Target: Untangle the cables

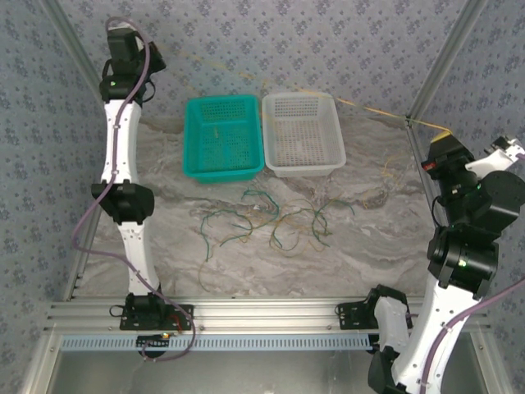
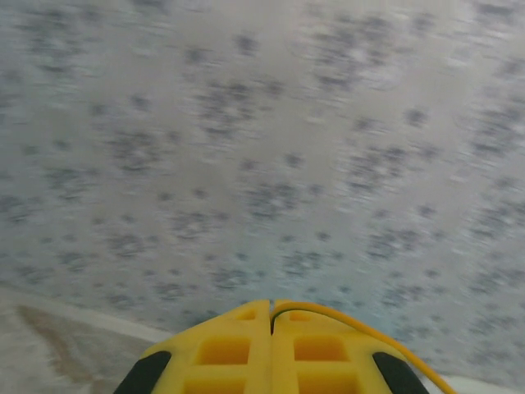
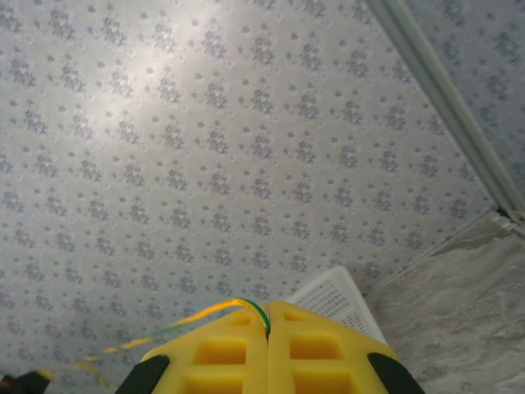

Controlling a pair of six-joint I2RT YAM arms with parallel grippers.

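While a thin yellowish cable [image 1: 361, 105] is pinched taut between the closed left gripper [image 2: 271, 310] and the closed right gripper [image 3: 268, 310], curly tan and dark green cables [image 1: 271, 222] are seen tangled on the veined marble-look table [image 1: 369, 246], just before a teal perforated plastic basket [image 1: 191, 139] and a white perforated plastic basket [image 1: 338, 135].

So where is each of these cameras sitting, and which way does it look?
Top: above and behind, looking down on table, green basket, white basket, left arm, right arm.
Left wrist: raised, facing wallpaper; left fingers pinch a yellow cable.
Right wrist: facing wallpaper too; right fingers pinch a yellow-green cable; white basket shared with top.
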